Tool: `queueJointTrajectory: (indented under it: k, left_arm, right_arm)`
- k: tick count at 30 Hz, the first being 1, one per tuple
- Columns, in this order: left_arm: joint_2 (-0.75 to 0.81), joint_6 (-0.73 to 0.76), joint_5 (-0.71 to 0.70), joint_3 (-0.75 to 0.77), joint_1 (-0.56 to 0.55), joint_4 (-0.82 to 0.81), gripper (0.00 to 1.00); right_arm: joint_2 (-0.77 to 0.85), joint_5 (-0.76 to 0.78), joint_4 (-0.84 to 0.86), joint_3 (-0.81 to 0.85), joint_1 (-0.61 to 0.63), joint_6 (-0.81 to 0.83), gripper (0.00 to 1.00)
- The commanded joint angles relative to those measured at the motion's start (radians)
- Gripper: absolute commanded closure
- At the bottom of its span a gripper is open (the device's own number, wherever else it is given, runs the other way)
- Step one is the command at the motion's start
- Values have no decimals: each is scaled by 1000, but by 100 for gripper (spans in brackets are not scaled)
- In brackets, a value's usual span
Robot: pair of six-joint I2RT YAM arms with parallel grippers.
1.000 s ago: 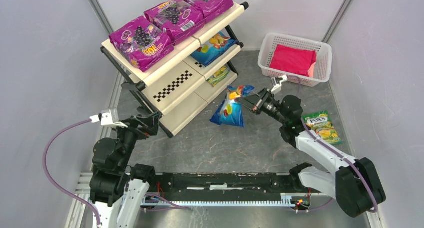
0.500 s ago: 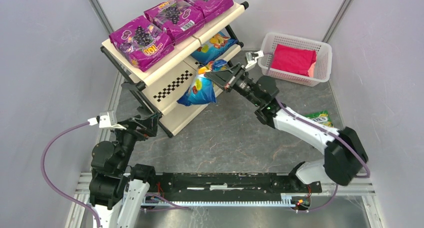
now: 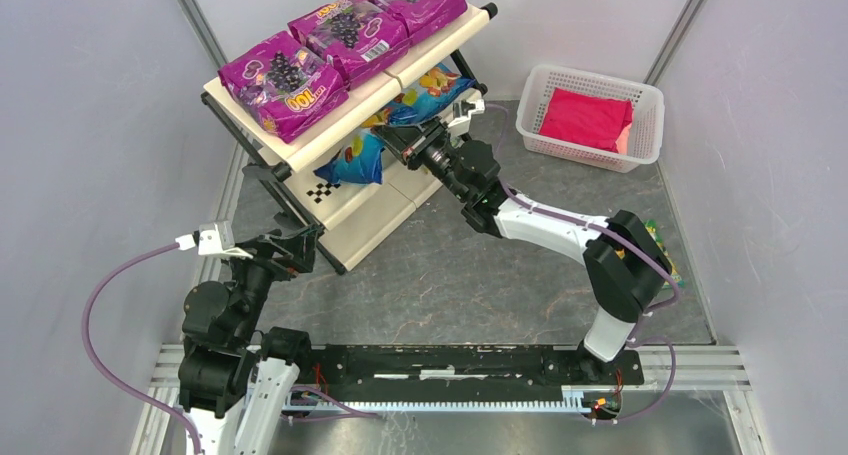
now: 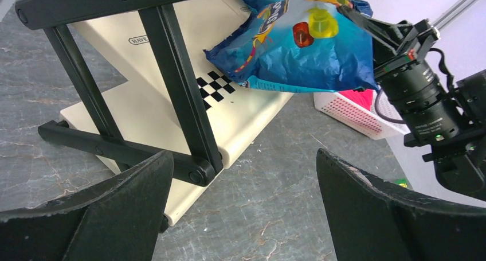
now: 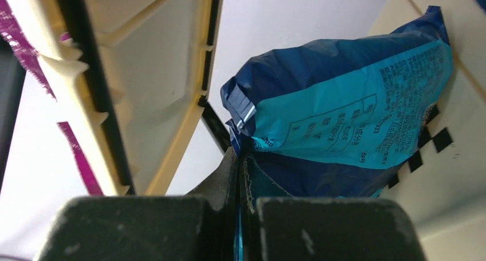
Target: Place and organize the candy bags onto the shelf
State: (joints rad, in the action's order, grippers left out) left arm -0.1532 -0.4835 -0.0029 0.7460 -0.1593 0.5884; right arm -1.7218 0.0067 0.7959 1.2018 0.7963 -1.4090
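Over the middle tier of the shelf (image 3: 372, 218), the right gripper (image 3: 402, 145) is pinched tight on the edge of a blue candy bag (image 3: 358, 158) beside the checkered strip (image 4: 220, 86), while the left gripper (image 4: 243, 158), near the shelf's front foot, gapes wide, holding nothing.

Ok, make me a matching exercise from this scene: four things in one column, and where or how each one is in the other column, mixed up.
Things
1. magenta grape bags
2. blue bag by the checkered strip
3. pink-red bundle
4. left gripper

Places or states
A. inside the white basket
B. open, holding nothing
C. on the top tier of the shelf
D. pinched in the right gripper

Pairs: 1-C, 2-D, 3-A, 4-B
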Motion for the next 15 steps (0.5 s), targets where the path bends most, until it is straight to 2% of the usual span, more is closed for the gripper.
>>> queueJointTrajectory:
  k: [1, 9, 15]
  left_arm:
    - [-12, 59, -15, 7, -2, -33, 0]
    - [-22, 62, -5, 9, -3, -32, 0]
    - [-26, 61, -3, 9, -3, -34, 0]
  right_arm:
    - [6, 134, 155, 0, 8, -23, 100]
    - [68, 297, -99, -99, 82, 53, 100]
    - [64, 425, -229, -81, 139, 69, 100]
